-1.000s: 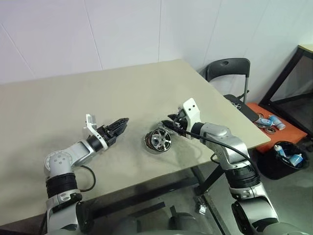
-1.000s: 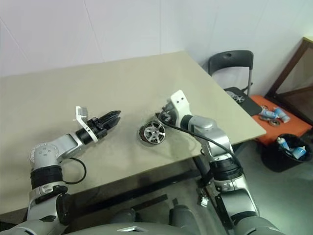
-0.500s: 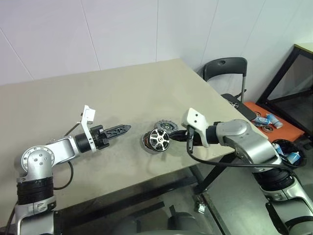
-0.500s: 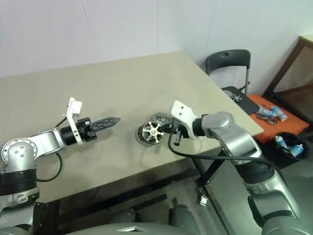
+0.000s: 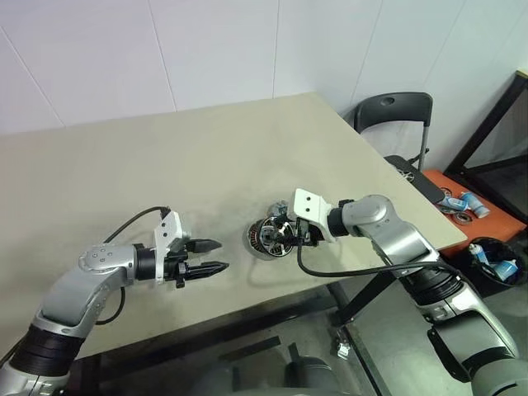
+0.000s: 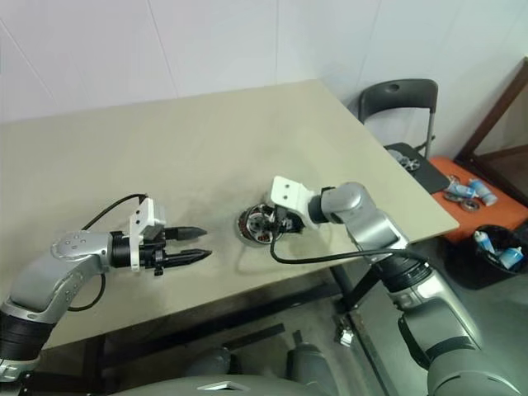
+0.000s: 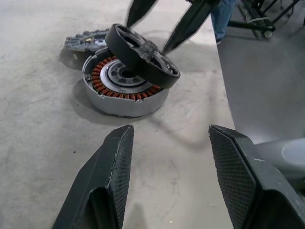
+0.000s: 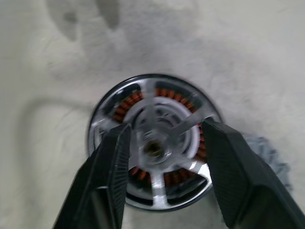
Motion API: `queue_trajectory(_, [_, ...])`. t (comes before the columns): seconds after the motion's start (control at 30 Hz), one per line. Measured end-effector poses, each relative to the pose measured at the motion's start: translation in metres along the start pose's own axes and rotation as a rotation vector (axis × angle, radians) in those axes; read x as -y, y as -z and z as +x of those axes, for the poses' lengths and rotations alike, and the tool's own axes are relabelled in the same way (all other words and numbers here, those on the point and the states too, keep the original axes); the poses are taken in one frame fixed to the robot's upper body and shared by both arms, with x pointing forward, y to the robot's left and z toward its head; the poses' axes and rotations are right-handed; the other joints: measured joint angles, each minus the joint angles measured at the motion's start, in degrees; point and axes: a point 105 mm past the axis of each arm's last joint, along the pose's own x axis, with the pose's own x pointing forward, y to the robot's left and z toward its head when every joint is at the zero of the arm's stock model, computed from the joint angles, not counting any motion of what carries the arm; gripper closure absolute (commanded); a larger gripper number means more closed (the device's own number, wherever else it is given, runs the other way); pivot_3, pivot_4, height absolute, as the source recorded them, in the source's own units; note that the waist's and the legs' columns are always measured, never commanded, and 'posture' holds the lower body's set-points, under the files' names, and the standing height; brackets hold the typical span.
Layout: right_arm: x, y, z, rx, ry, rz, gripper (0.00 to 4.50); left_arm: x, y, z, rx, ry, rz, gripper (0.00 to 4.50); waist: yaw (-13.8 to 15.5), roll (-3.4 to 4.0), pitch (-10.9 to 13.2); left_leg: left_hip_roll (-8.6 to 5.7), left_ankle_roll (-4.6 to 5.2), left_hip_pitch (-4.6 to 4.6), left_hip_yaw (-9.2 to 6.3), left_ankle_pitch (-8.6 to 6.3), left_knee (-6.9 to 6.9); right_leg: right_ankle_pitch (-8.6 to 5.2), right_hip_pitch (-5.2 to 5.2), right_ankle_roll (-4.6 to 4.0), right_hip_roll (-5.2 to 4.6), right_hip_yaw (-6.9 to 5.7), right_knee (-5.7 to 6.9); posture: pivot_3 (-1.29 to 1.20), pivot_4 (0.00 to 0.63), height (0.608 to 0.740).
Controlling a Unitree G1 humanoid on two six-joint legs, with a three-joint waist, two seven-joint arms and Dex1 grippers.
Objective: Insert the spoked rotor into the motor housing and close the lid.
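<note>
Where it leans on motor housing (image 7: 125,90) | spoked rotor (image 7: 142,55) tilted; dark-rimmed

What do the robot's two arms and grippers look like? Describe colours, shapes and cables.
Both arms are silver-grey rounded metal shells with black joint bands. Each ends in a white wrist bracket and a gripper, left gripper and right gripper, with two tapered black fingers with textured pads. A black cable loops along each forearm.

Beige bench (image 5: 206,157) against white wall. Motor housing (image 5: 269,239) sits near the bench's near edge, right of centre. Right gripper (image 5: 289,233) at the housing, reaching in from the right; fingers too small to resolve. Left gripper (image 5: 213,256) lies left of the housing, apart from it, fingers parted, pointing right. Black chair (image 5: 394,115) far right.
</note>
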Motion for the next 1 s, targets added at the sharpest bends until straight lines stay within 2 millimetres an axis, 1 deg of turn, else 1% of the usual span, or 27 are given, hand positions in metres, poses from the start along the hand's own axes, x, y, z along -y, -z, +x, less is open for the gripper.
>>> queue_trajectory(0.23, [-0.006, -0.001, -0.002, -0.001, -0.028, -0.018, 2.25, -0.002, 0.004, 0.001, 0.005, -0.001, -0.019, 1.84, -0.1, -0.01, 0.0, 0.03, 0.02, 0.11, 0.00, 0.00, 0.30, 0.03, 0.09, 0.07, 0.10, 0.00, 0.32, 0.00, 0.000, 0.740])
queue_trajectory(0.5, [0.001, 0.002, 0.002, -0.003, 0.039, -0.052, 2.25, 0.000, 0.007, 0.008, 0.008, -0.011, -0.061, 1.84, -0.1, -0.02, 0.0, 0.02, 0.02, 0.33, 0.04, 0.01, 0.37, 0.03, 0.17, 0.08, 0.21, 0.08, 0.58, 0.00, 0.000, 0.740])
queue_trajectory(0.73, [0.004, 0.014, 0.006, -0.027, 0.057, -0.039, 2.25, -0.002, 0.008, 0.009, 0.004, -0.024, -0.068, 1.84, -0.1, -0.02, 0.0, 0.02, 0.02, 0.35, 0.10, 0.01, 0.37, 0.10, 0.17, 0.20, 0.21, 0.13, 0.58, 0.00, 0.000, 0.740])
queue_trajectory(0.8, [0.004, 0.013, 0.008, -0.018, 0.062, -0.037, 2.25, -0.002, 0.008, 0.009, 0.003, -0.025, -0.070, 1.84, -0.2, -0.04, 0.0, 0.02, 0.02, 0.41, 0.12, 0.01, 0.36, 0.10, 0.21, 0.20, 0.23, 0.15, 0.60, 0.00, 0.000, 0.740])
queue_trajectory(1.0, [0.005, 0.014, 0.012, -0.011, 0.066, -0.033, 2.25, -0.005, 0.009, 0.008, -0.003, -0.030, -0.082, 1.84, -0.4, -0.04, 0.0, 0.09, 0.02, 0.98, 0.23, 0.01, 0.33, 0.01, 0.69, 0.05, 0.30, 0.25, 0.65, 0.00, 0.000, 0.740])
